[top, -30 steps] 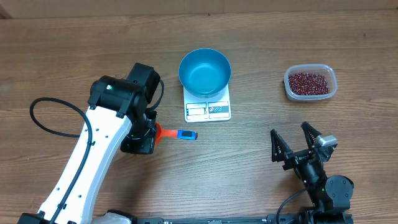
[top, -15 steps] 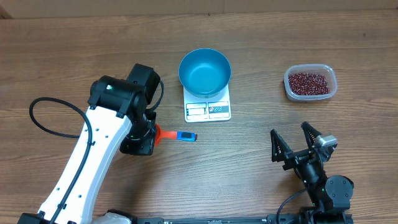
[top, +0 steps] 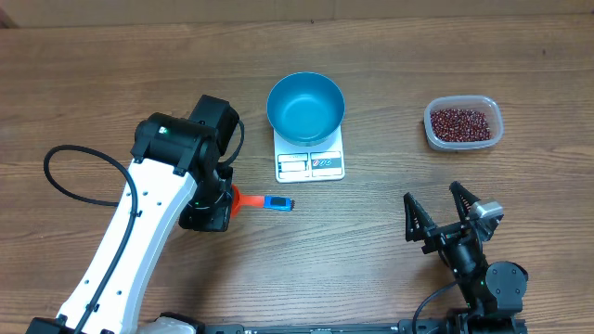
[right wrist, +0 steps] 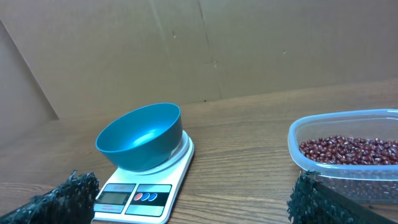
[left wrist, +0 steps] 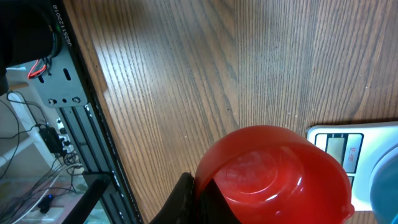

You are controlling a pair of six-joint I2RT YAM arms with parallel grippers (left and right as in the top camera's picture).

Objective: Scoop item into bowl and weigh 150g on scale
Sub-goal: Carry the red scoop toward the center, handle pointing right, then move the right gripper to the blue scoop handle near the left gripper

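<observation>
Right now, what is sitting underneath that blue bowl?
The bowl stands on a white kitchen scale. Only the scale's front strip with its display and label shows; the rest of its top is covered by the bowl.

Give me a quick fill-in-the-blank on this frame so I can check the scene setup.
The blue bowl sits on the white ____. The beans lie in a clear plastic ____. The right hand stands ____, holding nothing. The left hand is shut on a red ____.
Missing words: scale; container; open; scoop.
</observation>
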